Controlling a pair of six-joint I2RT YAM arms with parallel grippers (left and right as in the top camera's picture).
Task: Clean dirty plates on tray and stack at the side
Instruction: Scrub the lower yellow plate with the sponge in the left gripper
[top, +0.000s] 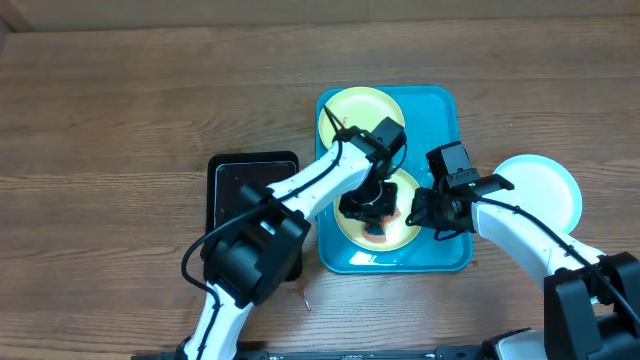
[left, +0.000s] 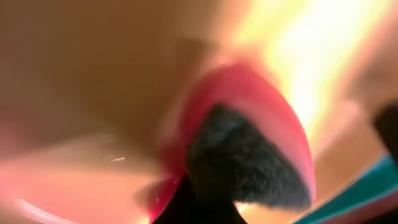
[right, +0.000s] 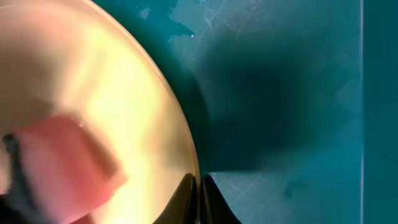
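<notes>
Turquoise tray (top: 450, 120) holds two plates (top: 362, 108); left pincer (top: 372, 208), clamped on pink sponge (left: 261, 106), covers the near plate (top: 398, 236), right pincer (top: 428, 215) nipping its rim; black tray (top: 240, 175) beside.

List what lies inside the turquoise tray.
Two round pale yellow-green plates lie in the turquoise plastic tray; the near plate has a pink sponge on it. The left gripper hides its middle.
</notes>
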